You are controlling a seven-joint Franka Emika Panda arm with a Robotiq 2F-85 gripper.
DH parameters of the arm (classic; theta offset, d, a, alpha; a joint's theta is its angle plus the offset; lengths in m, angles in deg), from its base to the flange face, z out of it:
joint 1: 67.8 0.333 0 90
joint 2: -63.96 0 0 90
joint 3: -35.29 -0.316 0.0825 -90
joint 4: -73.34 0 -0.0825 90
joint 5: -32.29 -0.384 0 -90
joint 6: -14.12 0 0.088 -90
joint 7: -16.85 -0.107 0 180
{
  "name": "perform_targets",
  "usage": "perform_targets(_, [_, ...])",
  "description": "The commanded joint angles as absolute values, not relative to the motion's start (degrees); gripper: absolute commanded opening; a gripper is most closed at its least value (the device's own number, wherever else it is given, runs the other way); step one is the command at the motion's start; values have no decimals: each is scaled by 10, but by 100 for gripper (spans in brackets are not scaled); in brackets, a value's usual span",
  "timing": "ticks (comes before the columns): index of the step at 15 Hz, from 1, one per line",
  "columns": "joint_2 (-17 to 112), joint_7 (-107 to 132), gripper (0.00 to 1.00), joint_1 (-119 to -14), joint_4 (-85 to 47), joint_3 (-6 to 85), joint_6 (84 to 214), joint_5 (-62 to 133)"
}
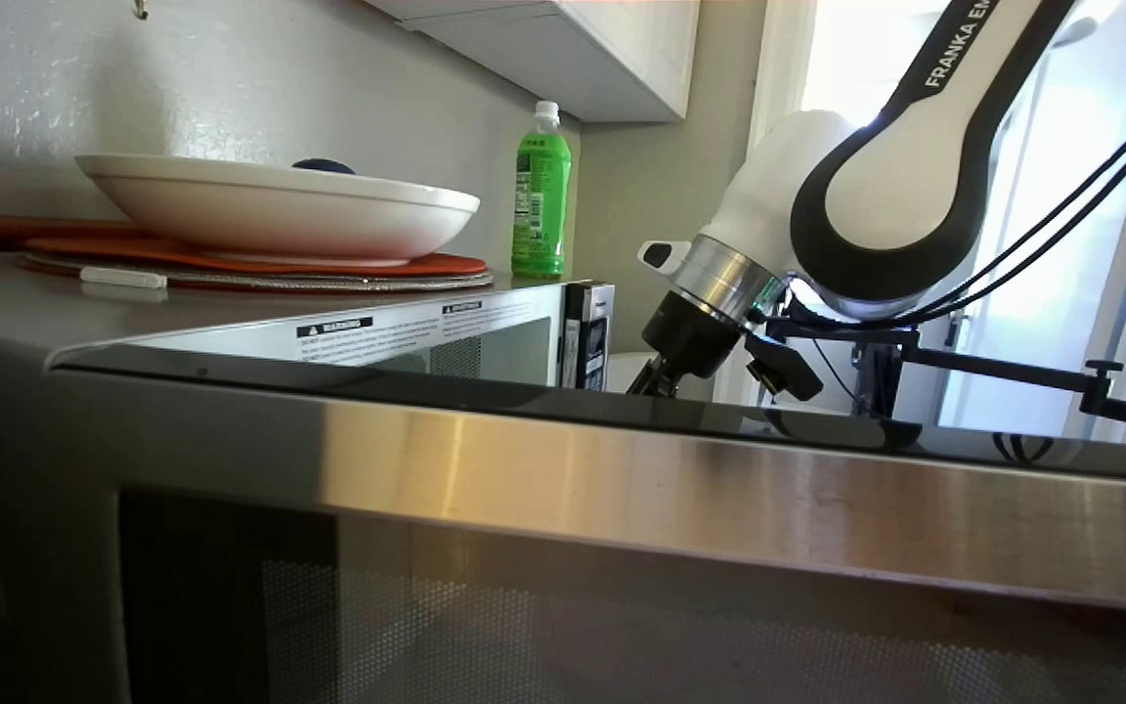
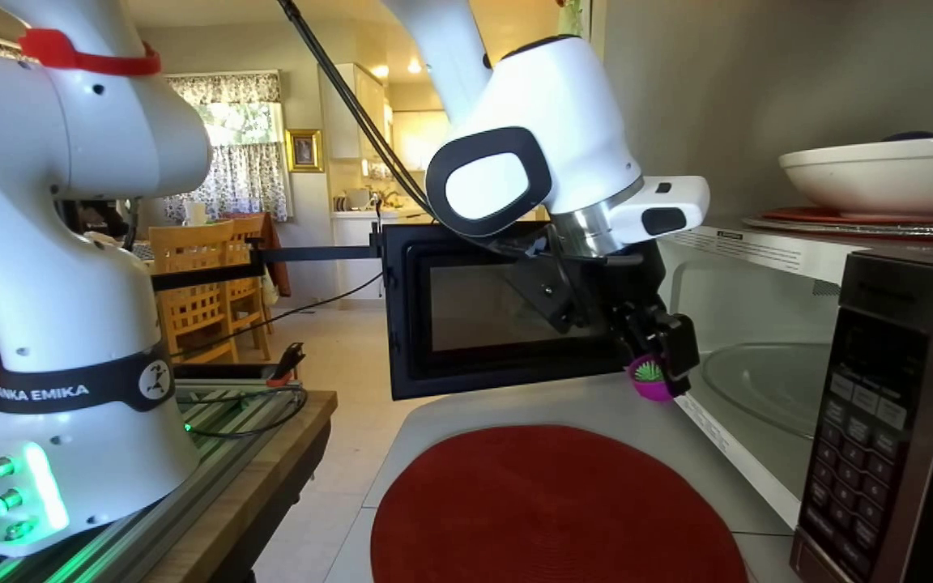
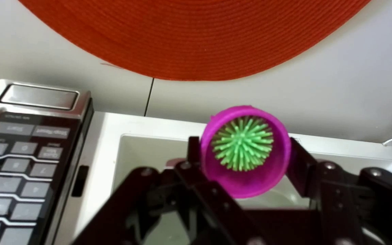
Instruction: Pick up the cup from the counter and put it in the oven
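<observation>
A magenta cup (image 2: 654,392) with a green spiky ball inside is held between the two black fingers of my gripper (image 2: 653,366). In the wrist view the fingers press on both sides of the cup (image 3: 247,185), and its mouth faces the camera. The oven is a microwave (image 2: 746,463) with its door (image 2: 507,312) swung open. The cup is tilted, off the pale grey counter (image 2: 466,411), at the front lower edge of the microwave opening. In an exterior view my gripper (image 1: 651,381) is partly behind the open door, which hides the cup.
A round red mat (image 2: 555,502) lies on the counter before the microwave. A glass turntable (image 2: 766,389) is inside; the control panel (image 2: 863,421) flanks the opening. A white bowl (image 1: 280,210) and green bottle (image 1: 541,210) stand on top. A wall cabinet (image 1: 563,49) hangs above.
</observation>
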State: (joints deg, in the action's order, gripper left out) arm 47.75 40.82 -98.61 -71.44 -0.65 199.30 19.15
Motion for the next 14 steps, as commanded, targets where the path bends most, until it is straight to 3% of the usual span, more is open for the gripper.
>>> perform_targets(1, [456, 409, 36, -955, -704, 23, 2028, 194])
perform_targets(13, [361, 418, 36, -849, -617, 91, 2121, 190])
perform_targets(14, [361, 329, 36, -812, -612, 143, 2119, 280])
